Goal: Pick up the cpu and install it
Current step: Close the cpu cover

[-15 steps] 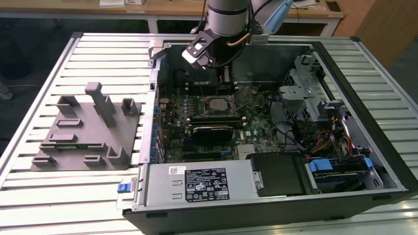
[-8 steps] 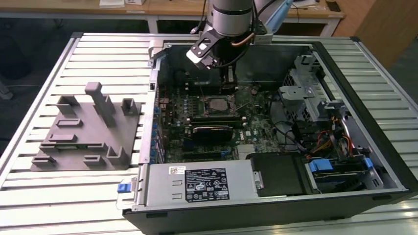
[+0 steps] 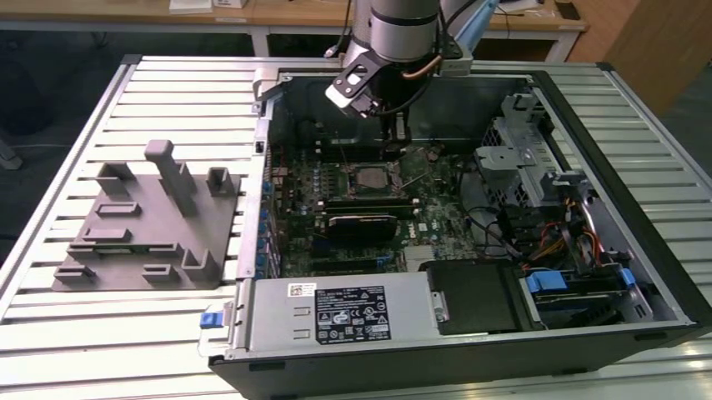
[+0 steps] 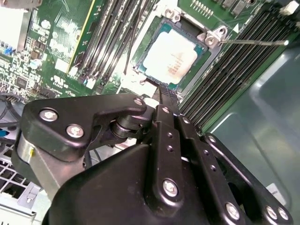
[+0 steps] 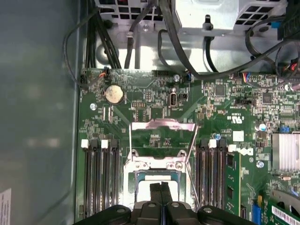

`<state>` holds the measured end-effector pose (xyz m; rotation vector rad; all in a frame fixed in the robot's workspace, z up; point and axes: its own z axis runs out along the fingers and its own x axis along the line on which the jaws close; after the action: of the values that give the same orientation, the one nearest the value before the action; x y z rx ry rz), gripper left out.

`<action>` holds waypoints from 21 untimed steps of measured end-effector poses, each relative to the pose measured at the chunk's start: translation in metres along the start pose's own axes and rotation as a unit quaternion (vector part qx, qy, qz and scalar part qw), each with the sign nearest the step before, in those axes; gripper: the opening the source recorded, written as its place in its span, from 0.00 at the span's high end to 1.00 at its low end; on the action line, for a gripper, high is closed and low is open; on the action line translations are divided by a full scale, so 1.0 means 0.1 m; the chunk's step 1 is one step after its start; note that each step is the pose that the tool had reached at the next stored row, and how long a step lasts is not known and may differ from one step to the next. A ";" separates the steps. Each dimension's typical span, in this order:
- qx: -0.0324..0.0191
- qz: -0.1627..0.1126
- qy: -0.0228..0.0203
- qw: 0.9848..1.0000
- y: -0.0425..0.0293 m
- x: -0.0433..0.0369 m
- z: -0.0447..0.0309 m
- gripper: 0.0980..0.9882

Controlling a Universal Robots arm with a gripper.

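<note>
The cpu [image 4: 171,58], a flat square chip with a shiny silver top, lies flat inside the metal-framed socket [image 4: 213,37] on the green motherboard. It also shows as a pale square in the exterior view [image 3: 369,177], and part of it in the first wrist view [image 5: 142,186]. My gripper [image 4: 162,93] hangs just above the chip's near edge, its two black fingers [image 5: 154,193] pressed together with nothing between them. The socket's load plate [image 5: 161,136] stands flipped back, away from the chip. In the exterior view my gripper [image 3: 398,152] reaches down into the open computer case.
Memory slots [image 5: 101,173] flank the socket on both sides. A black block [image 3: 362,223] sits on the board below the socket. The power supply [image 3: 333,312], drive cage [image 3: 534,162] and cables [image 3: 556,242] crowd the case. A grey fixture [image 3: 145,225] stands at the exterior view's left.
</note>
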<state>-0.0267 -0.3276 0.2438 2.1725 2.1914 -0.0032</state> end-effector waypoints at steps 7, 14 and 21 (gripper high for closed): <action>0.000 0.000 0.000 1.000 0.102 -0.001 0.004 0.99; 0.000 0.000 0.000 1.000 0.223 -0.002 0.008 0.99; 0.000 0.000 0.000 1.000 0.230 -0.005 -0.073 0.99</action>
<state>-0.0041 -0.3276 0.2520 2.1725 2.1914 -0.0032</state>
